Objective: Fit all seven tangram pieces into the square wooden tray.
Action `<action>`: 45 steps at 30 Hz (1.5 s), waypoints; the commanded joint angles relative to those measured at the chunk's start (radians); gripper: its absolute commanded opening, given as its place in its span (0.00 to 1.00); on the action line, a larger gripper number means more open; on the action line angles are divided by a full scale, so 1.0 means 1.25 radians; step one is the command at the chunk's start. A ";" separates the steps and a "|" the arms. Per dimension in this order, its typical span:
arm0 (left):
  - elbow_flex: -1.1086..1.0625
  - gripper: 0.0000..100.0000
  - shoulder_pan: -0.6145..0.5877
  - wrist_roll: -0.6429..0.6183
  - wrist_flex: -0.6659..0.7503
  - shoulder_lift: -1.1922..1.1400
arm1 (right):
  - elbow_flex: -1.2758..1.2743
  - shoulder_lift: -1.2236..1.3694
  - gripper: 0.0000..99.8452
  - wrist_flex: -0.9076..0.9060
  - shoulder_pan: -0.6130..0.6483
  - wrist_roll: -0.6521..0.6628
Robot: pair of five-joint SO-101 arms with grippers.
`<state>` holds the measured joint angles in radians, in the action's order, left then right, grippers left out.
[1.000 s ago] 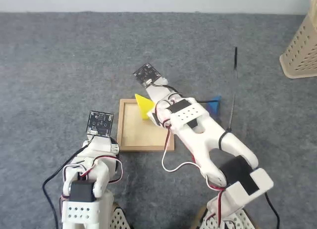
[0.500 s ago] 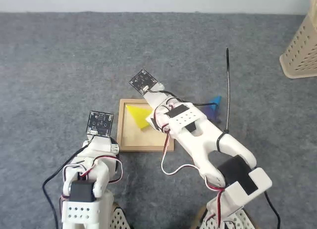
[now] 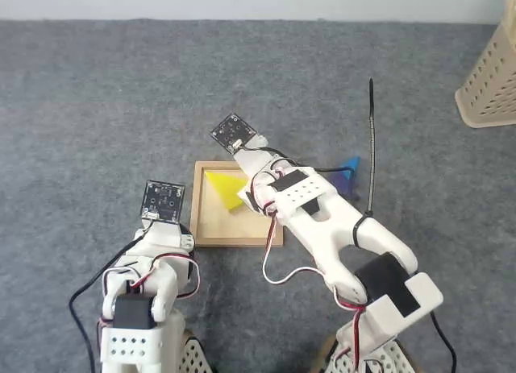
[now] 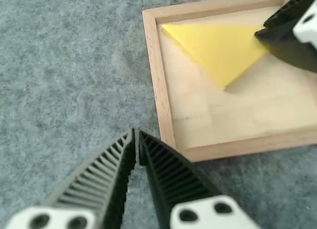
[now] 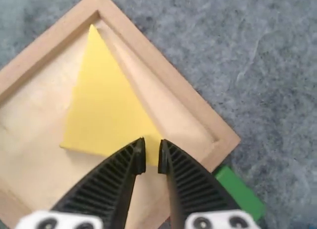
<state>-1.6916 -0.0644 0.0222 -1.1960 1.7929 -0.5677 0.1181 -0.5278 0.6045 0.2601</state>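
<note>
wooden and square, the tray (image 3: pixel 234 241) is sitting on the grey carpet (image 3: pixel 97 107) in front of both arms. a yellow triangle (image 3: pixel 225 188) is lying flat inside it, one edge running along the tray's far rim and one tip reaching into the far left corner. the right gripper (image 5: pixel 148 155) is hanging over the triangle's opposite tip, its jaws drawn in to a narrow slit and pinching that yellow corner between them. the left gripper (image 4: pixel 135 140) is hovering over the carpet just outside the tray's near left corner, jaws pressed together and carrying nothing. a green piece (image 5: pixel 238 190) is lying on the carpet just beside one outer corner of the tray. a blue piece (image 3: pixel 349 169) is sitting off the tray's right edge, partly covered by the right arm. a beige basket (image 3: pixel 488 75) is standing at the carpet's far right edge.
</note>
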 commanded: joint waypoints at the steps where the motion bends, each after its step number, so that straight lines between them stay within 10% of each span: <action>1: 0.004 0.01 -0.005 -0.007 -0.004 0.002 | 0.045 -0.003 0.07 0.006 -0.040 0.012; 21: 0.004 0.01 -0.005 -0.007 -0.004 0.002 | 0.053 -0.170 0.07 -0.089 -0.127 -0.061; 31: 0.004 0.01 -0.005 -0.007 -0.004 0.002 | -0.133 -0.293 0.07 -0.187 0.052 -0.109; 45: 0.004 0.01 -0.005 -0.007 -0.004 0.002 | -0.114 -0.211 0.12 -0.195 0.023 -0.128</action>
<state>-1.6916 -0.0644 0.0222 -1.1960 1.7929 -0.7411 -0.0997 -0.7549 0.6598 0.1297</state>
